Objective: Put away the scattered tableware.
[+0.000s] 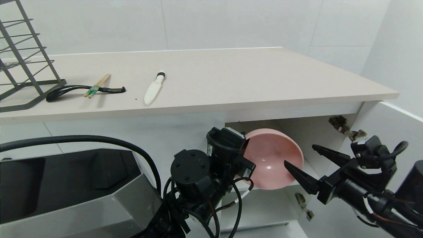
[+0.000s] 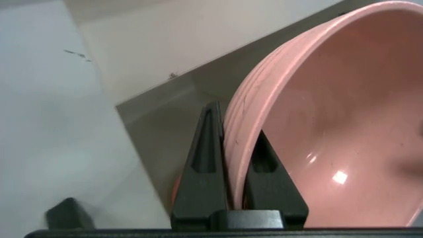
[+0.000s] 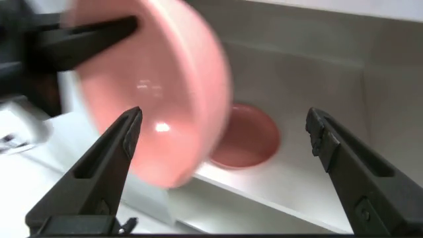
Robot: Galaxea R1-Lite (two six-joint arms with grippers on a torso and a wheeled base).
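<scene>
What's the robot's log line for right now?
left gripper: shut on pink bowl | right gripper: open | pink bowl: tilted, at open cabinet | countertop: black spoon, chopsticks, white knife

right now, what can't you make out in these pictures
Head view: what sits behind the pink bowl, hidden by it.
Right wrist view: pink dish on the shelf, blurred, partly behind the bowl.
Left wrist view: bowl's far rim, past the edge.
Head view: dish rack, cut off at left.
</scene>
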